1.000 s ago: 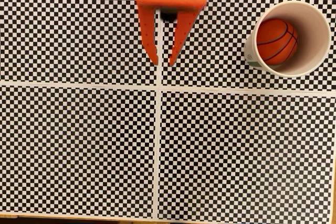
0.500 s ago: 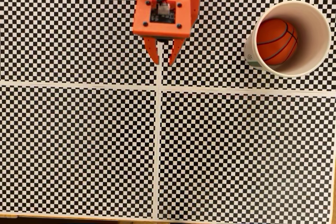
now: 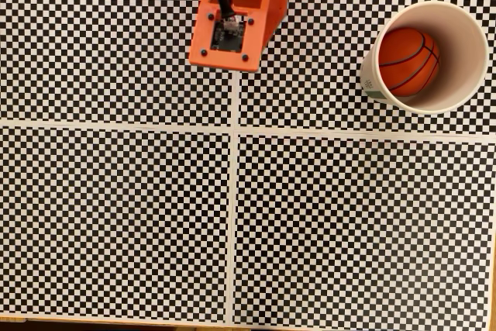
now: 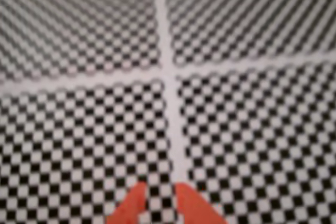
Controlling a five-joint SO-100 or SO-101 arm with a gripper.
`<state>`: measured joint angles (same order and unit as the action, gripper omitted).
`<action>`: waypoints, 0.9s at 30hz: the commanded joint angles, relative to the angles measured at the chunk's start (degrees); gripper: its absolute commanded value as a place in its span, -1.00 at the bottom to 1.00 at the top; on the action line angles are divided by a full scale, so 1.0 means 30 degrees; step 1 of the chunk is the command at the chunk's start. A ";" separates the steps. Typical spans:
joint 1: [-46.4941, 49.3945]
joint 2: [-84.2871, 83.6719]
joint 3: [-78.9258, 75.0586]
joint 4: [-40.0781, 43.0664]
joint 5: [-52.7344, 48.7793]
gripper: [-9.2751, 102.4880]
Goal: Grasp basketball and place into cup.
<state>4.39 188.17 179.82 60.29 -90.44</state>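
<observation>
In the fixed view, the basketball (image 3: 408, 60) sits inside the cup (image 3: 465, 36) at the far right of the checkered mat (image 3: 116, 215), leaning toward the cup's left wall. It is a small orange-red sphere with black seam lines and a faintly matte skin; it looks light, probably hollow or foam, and free to roll. Were it taken up again, a pinch across its widest middle would likely suit it. The cup is thin white paper with a cream inside and a rolled round rim, likely easy to tip or dent. The boxy orange arm (image 3: 236, 13) hangs at the far centre, well apart from the cup.

In the wrist view, the gripper (image 4: 160, 195) shows two blurred orange fingertips close together with a narrow gap, holding nothing, above the white seam (image 4: 170, 108).
</observation>
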 commanded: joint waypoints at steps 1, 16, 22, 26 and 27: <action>0.0381 0.0088 0.0674 0.1289 0.0234 -0.84; 0.0615 0.0088 0.0674 0.4131 0.0791 -0.83; 0.0527 0.0088 0.0674 0.4131 0.0645 -0.83; 0.0469 0.0088 0.0674 0.4131 0.0703 -0.83; 0.0498 0.0088 0.0674 0.4131 0.0732 -0.83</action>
<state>6.06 188.17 179.82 72.33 -88.51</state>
